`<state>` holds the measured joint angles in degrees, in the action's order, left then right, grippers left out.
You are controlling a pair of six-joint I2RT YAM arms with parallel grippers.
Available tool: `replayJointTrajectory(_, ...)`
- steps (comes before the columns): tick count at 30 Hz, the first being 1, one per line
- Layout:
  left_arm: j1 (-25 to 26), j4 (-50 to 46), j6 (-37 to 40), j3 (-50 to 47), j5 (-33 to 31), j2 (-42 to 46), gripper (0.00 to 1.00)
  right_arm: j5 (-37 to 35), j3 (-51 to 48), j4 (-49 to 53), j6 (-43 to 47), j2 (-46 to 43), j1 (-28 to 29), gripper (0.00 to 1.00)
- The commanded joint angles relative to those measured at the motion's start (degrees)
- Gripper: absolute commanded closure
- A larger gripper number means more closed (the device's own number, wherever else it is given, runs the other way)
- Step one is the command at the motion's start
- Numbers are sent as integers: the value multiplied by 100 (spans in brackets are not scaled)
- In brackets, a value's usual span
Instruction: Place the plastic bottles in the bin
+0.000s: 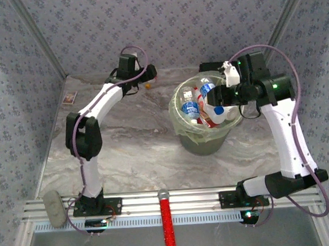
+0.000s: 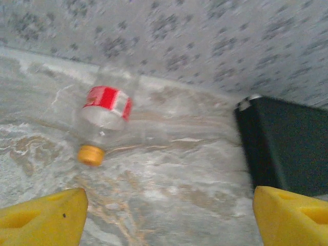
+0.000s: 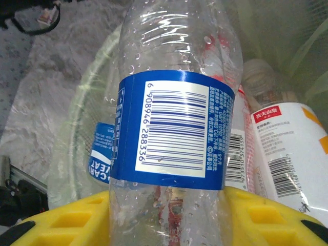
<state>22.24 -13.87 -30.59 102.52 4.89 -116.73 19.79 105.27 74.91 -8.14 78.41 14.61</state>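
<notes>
The marble table (image 1: 138,152) is the biggest thing, and on it, in front of my right arm, stands one bin (image 1: 201,146), dark grey-green with a thin pale green bag inside. Behind the bin the top view shows one black case (image 1: 210,67); my left wrist camera sees this case closer, on its right side. One red stick (image 1: 167,225) lies at the near rail. My right hand (image 3: 169,218) is closed on a clear bottle with a blue label (image 3: 169,128) and holds it at the mouth of the bin; its wrist camera shows three more labels inside the bin, which from above are less clear. My left hand (image 2: 166,225) is wide open and holds nothing, near the far wall. Before it one bottle with a red label (image 2: 105,115) and orange cap lies on the table, apart from my fingers. One small card (image 1: 70,97) lies far left
</notes>
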Motion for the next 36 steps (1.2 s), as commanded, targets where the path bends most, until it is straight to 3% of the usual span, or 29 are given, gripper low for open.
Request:
replayJointTrajectory(1, -18, -299, 478, 632, -119, -391, 13, -274, 113, 306, -47, 193, 136, 56)
replayJointTrajectory(3, -27, -348, 551, 879, -150, -670, 11, -313, 66, 282, -89, 286, 173, 55)
replayJointTrajectory(7, -27, -516, 735, 1509, -263, -1198, 7, -403, 191, 293, -126, 334, 205, 36)
replayJointTrajectory(12, -59, -829, 853, 2335, -364, -1804, 6, -376, 668, 418, -32, 324, 171, 25)
replayJointTrajectory(16, -88, -1058, 913, 2990, -392, -2270, 6, -375, 789, 333, 73, 386, 53, 28)
replayJointTrajectory(25, -124, -1624, 1090, 4241, -480, -3183, 6, -448, 588, -482, 145, 887, 134, 51)
replayJointTrajectory(36, -141, -1688, 1116, 4466, -505, -3621, 6, -1192, 184, -518, 87, 1230, 134, 54)
